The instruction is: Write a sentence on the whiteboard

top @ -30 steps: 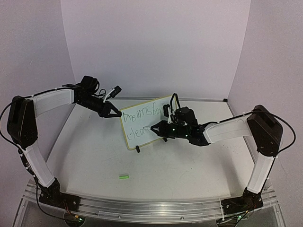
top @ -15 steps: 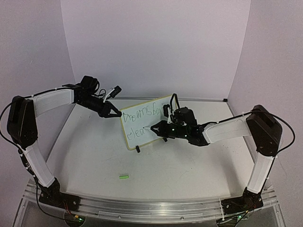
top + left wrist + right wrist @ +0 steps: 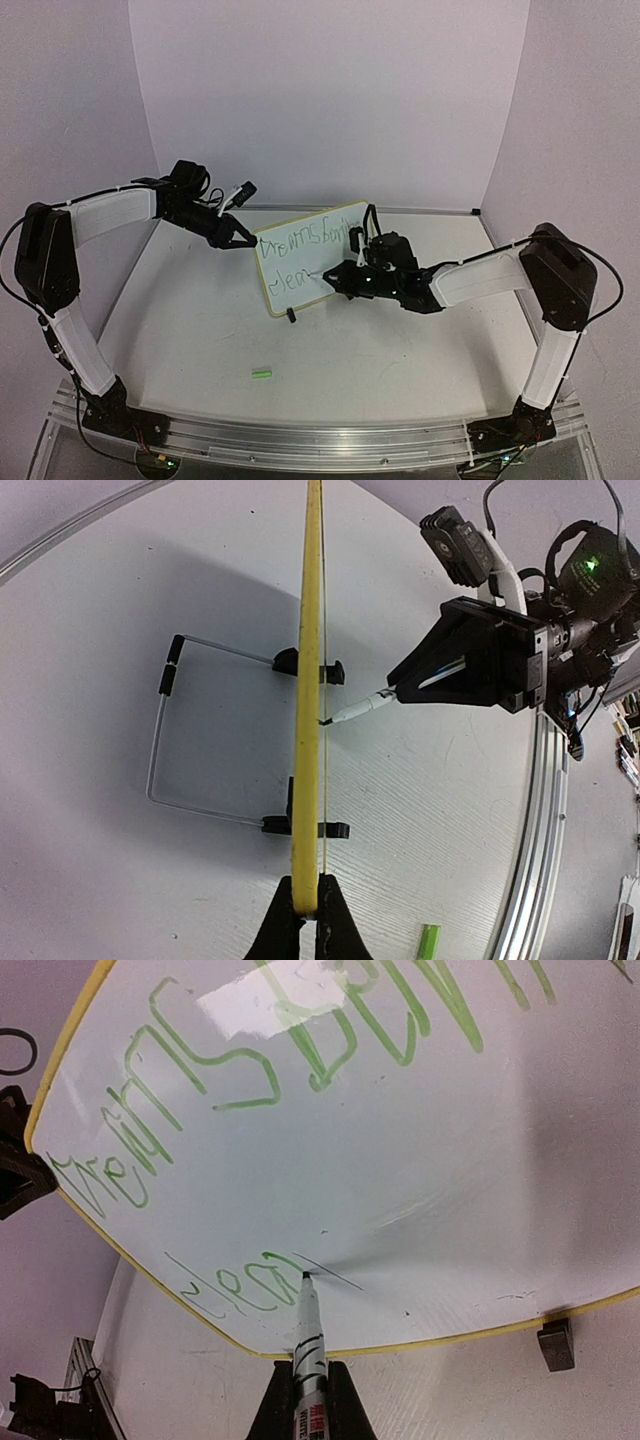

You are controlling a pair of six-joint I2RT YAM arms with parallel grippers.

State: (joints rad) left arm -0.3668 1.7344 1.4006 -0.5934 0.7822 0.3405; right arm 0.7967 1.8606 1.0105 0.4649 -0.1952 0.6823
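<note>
**Writing stroke in progress.** The whiteboard (image 3: 312, 262) stands upright near the middle of the table (image 3: 200, 330), between the arms. Our left gripper (image 3: 308, 905) is clamped on the board's yellow edge. Our right gripper (image 3: 308, 1392) is closed on a marker (image 3: 308, 1325), whose tip touches the board at the end of the second line of the sentence (image 3: 300, 1050). We judge two risks: too firm a press may tip or swivel the board about its single edge grip, and the marker may slide back between the jaws, breaking the stroke.
</note>
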